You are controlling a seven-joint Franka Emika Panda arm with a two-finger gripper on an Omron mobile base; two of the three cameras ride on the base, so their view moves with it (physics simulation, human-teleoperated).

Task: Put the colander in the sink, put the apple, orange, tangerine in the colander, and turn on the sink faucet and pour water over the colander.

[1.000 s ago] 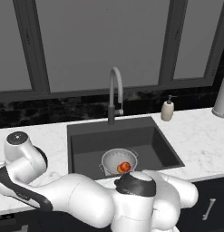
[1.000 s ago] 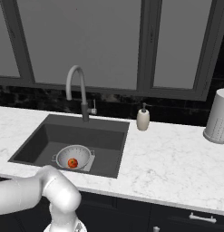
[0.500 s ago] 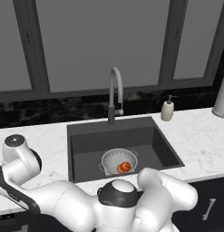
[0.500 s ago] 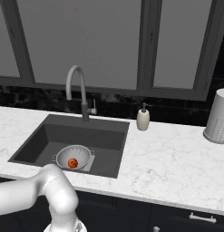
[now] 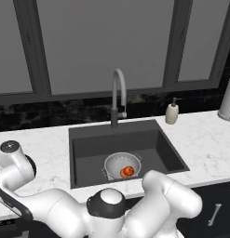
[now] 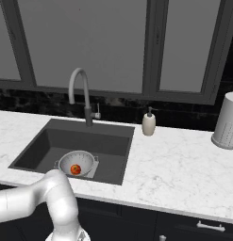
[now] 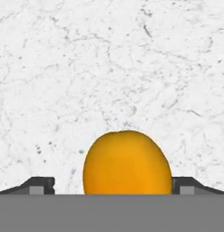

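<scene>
The colander (image 5: pixel 122 166) sits on the floor of the sink (image 5: pixel 88 153), low and centre in the left base view and lower left in the right base view, with the apple (image 5: pixel 128 171) resting inside it. The faucet (image 5: pixel 117 95) rises behind the basin, its arched spout reaching over the sink; no water runs. In the hand view the claw (image 7: pixel 112 185) hangs released, both dark fingertips (image 7: pixel 40 185) standing wide at the bottom corners of the frame, and between them, at bottom centre, lies a bright yellow-orange fruit, judged to be the orange (image 7: pixel 127 163), on the white marble desk (image 7: pixel 109 59). The fruit appears to touch neither fingertip, so nothing is grasped. The step in hand is judged to be the pickup of this fruit; the colander is placed and one fruit of three is in. Risks from here: the fruit is round and smooth, so a closure that lands above or below its widest girth may squeeze it out and send it rolling across the desk; a descent that goes too low may strike the marble with the fingertips; and a fruit released from too high over the sink may bounce off the colander rim or knock against the apple. The colander lies forward of the spout's end rather than squarely under it, so the stream may miss it unless the spout or the bowl is shifted.
</scene>
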